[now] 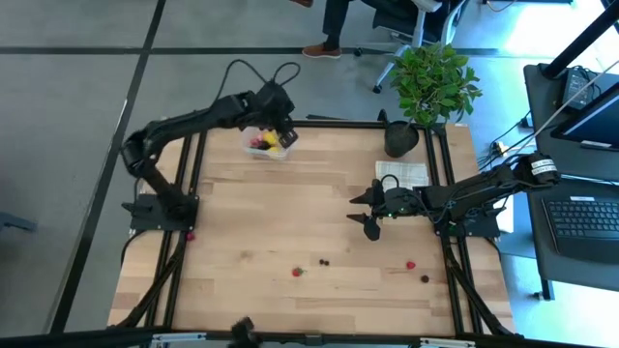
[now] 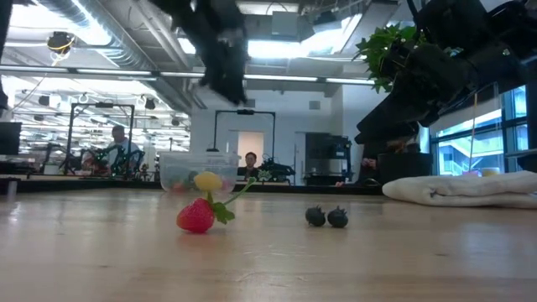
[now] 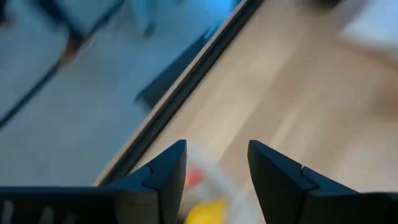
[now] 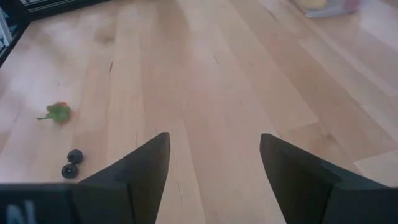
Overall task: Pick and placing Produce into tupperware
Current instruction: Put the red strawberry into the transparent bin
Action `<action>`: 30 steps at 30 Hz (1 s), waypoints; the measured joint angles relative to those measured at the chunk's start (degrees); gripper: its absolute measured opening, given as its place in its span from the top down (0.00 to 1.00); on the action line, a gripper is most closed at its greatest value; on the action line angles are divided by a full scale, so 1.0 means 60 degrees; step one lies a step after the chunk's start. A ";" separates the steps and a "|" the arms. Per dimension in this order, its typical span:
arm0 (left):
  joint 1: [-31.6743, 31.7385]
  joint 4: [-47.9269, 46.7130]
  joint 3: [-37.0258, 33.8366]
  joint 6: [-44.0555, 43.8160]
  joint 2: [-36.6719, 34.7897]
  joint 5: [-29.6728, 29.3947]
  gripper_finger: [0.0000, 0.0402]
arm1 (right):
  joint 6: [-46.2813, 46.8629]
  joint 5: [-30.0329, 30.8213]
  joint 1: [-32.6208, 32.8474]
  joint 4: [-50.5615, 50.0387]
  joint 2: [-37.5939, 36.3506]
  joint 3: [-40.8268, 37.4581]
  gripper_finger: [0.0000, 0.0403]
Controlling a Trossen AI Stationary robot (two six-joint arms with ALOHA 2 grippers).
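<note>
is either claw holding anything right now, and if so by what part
Nothing is held. The left claw stands open above the tupperware; the right claw is open and empty over bare table.

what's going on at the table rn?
Two-arm robot is sorting toy fruit into a clear tub at the far left of the table. The left tool hangs over the tub, jaws apart, nothing between them; yellow and red pieces already lie inside. The right tool waits open near the white cloth. Loose on the wood: a strawberry, a dark berry pair, one red berry, one dark berry.
</note>
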 joint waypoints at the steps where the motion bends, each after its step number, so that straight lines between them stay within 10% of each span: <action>1: -0.0189 0.0278 -0.0066 0.0089 -0.0252 0.0239 0.59 | 0.0005 0.0000 0.0014 0.0003 0.0000 0.0000 0.38; 16: -0.5250 0.3068 -0.4207 0.0044 -0.2849 0.1532 0.59 | -0.0004 -0.0076 0.0047 -0.0038 -0.0004 0.0000 0.38; 30: -0.9064 0.7320 -0.6172 -0.1266 -0.0933 0.1436 0.42 | 0.0262 -0.0076 0.0047 0.0095 -0.0002 0.0000 0.38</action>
